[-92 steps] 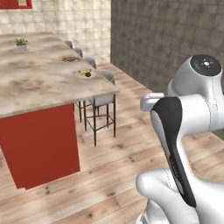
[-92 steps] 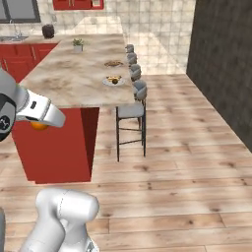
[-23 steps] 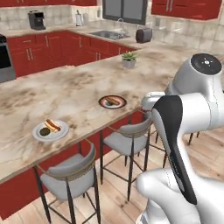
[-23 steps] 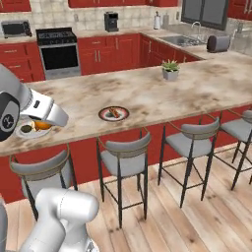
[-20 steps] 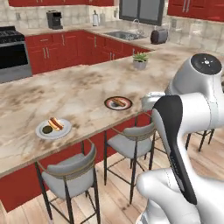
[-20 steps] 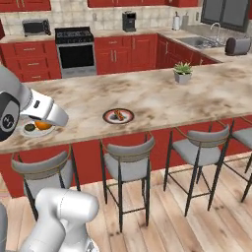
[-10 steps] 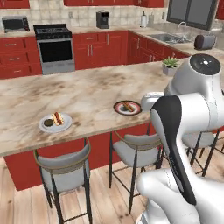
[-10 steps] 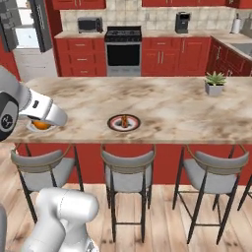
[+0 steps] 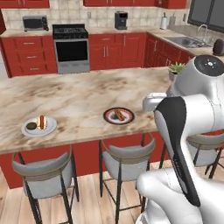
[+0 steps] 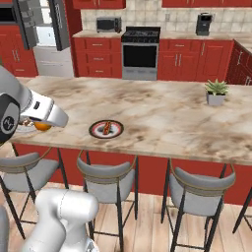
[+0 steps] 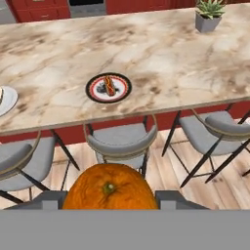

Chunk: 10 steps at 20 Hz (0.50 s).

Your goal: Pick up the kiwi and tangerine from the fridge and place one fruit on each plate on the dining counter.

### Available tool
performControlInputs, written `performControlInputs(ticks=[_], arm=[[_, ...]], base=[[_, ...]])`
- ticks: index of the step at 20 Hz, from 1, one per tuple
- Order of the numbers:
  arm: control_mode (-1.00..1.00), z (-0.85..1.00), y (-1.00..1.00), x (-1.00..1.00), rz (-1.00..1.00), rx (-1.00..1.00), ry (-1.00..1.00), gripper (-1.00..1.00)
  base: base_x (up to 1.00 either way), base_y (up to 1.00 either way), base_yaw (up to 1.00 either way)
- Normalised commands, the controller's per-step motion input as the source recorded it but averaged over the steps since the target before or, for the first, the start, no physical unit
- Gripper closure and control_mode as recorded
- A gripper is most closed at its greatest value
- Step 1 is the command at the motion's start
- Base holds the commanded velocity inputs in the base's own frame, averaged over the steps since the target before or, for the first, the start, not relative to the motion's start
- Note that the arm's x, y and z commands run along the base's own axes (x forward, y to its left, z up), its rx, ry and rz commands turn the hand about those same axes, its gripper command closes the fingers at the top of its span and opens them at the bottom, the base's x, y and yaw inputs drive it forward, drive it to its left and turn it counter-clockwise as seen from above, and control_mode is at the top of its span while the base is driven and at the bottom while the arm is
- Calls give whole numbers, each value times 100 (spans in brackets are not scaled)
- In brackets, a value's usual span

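The dining counter's tabletop [image 11: 161,63] carried the dark-rimmed plate [image 11: 109,88], holding a hot dog but no fruit. The gripper [image 11: 110,197], spread wide, clasped the tangerine [image 11: 110,190] short of that plate; delivery was underway, calling for reaching over the plate.

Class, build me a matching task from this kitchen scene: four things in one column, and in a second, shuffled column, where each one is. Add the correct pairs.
Things:
1. tangerine
2. kiwi
3. dark plate
4. potted plant

Places:
A. on the pale plate, beside a hot dog
B. far right end of the dining counter
C. held in the gripper
D. mid-counter, above the middle stool

Pairs: 1-C, 2-A, 3-D, 4-B
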Motion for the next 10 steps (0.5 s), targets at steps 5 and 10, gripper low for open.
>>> performControlInputs(ticks=[5,10], arm=[[100,0,0,0,0,0,0,100],[-100,-8,-45,-4,0,10,5,100]], base=[[61,-16,13],[0,-1,1]])
